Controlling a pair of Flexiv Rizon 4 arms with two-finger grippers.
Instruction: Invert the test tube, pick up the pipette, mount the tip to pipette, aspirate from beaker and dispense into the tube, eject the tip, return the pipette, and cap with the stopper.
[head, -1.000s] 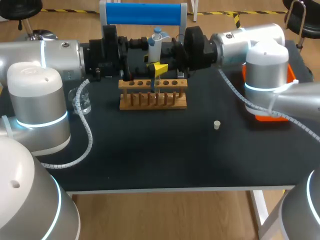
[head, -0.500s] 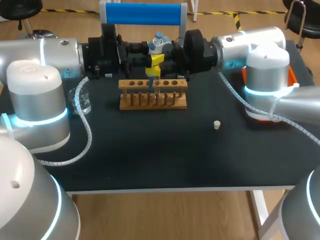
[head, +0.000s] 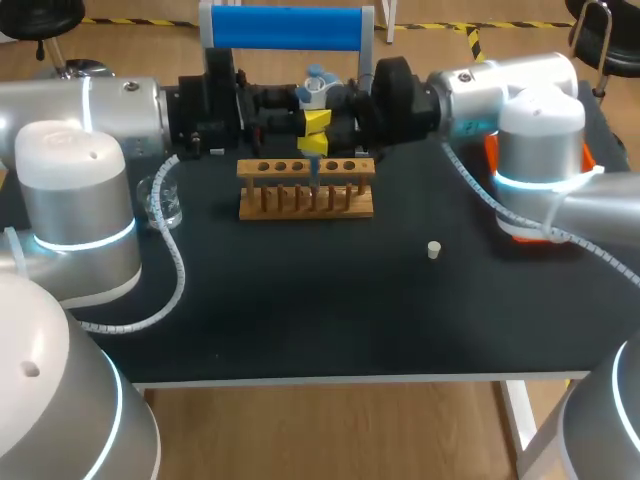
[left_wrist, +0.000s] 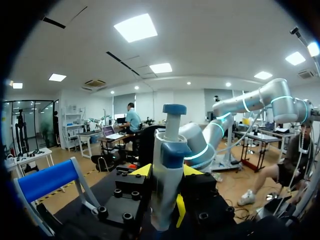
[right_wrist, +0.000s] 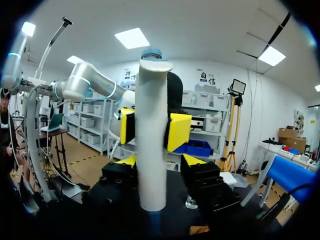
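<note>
The white pipette (head: 315, 88) with a blue top stands upright at the back middle, above the wooden rack (head: 305, 188). My left gripper (head: 308, 128) is shut on its body; in the left wrist view the pipette (left_wrist: 167, 180) sits between the yellow tips of that gripper (left_wrist: 167, 171). My right gripper (head: 322, 132) faces it from the other side. In the right wrist view its fingers (right_wrist: 160, 161) stand apart around the pipette (right_wrist: 151, 150), with a gap on one side. A small white stopper (head: 434, 250) lies on the black table. A glass beaker (head: 163, 200) stands at the left.
A stand with a blue bar (head: 285, 28) is at the table's back edge behind the grippers. An orange box (head: 503, 228) sits at the right, mostly hidden behind my right arm. A white coiled cable (head: 172, 262) lies along the left side.
The left gripper closed on the pipette, then the right gripper's fingers spread off it. The pipette's lower end shifted slightly to the right.
</note>
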